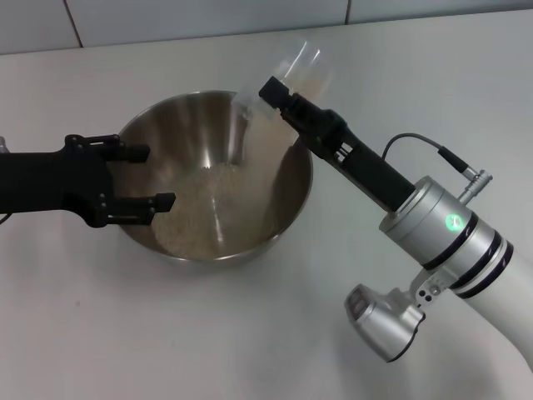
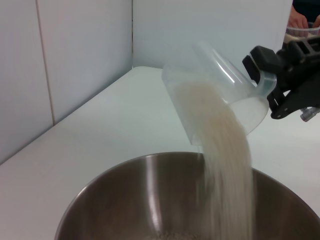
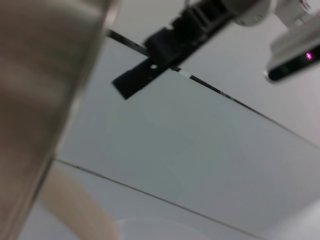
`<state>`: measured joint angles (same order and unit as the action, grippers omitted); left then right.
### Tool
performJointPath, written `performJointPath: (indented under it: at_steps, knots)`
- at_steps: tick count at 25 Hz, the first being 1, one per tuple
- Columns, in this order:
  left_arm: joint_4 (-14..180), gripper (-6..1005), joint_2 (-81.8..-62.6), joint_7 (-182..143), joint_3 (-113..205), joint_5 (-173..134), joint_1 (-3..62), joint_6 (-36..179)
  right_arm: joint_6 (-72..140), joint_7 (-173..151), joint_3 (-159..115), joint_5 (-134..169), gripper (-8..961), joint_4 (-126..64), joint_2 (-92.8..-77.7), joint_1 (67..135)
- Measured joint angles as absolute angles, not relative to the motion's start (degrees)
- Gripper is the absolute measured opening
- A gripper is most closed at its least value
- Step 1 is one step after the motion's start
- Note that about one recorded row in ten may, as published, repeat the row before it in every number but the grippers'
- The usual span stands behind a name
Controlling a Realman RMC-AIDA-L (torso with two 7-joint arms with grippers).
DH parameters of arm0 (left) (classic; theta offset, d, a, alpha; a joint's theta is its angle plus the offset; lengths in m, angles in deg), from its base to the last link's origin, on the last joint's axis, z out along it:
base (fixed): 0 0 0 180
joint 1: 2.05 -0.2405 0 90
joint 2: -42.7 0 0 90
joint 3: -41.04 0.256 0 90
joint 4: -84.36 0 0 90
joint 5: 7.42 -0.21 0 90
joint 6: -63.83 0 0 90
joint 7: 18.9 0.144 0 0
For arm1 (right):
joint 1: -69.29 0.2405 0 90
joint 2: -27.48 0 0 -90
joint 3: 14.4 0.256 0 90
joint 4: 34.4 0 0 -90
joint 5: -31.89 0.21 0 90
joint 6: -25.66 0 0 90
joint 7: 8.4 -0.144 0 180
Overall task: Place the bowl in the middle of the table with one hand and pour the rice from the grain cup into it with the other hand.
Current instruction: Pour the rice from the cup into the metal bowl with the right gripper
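The steel bowl (image 1: 279,204) stands mid-table on the white table (image 1: 100,333) with a pale heap of rice (image 1: 200,208) inside. My right gripper (image 1: 275,90) is shut on the translucent grain cup (image 1: 298,67) and holds it tipped over the bowl's far rim. In the left wrist view the cup (image 2: 225,85) spills a stream of rice (image 2: 227,165) into the bowl (image 2: 125,200), with the right gripper (image 2: 280,80) behind it. My left gripper (image 1: 161,177) is open at the bowl's left rim, its fingers reaching over the rim without gripping it.
A white tiled wall (image 1: 208,21) runs along the table's far edge. The right arm's silver wrist (image 1: 441,229) hangs over the table to the right of the bowl. The right wrist view shows the blurred bowl wall (image 3: 45,75) and the left arm's black finger (image 3: 150,65) farther off.
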<state>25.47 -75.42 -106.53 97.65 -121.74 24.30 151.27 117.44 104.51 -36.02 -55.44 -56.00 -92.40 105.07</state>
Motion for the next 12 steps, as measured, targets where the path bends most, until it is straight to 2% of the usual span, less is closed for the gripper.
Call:
performJointPath:
  at_steps: [12]
  knots:
    - [25.5,819,-75.51,-106.5,97.6,-121.7,24.5,151.2,111.5,123.6,-31.8,-59.7,101,-57.3,-92.39,106.0]
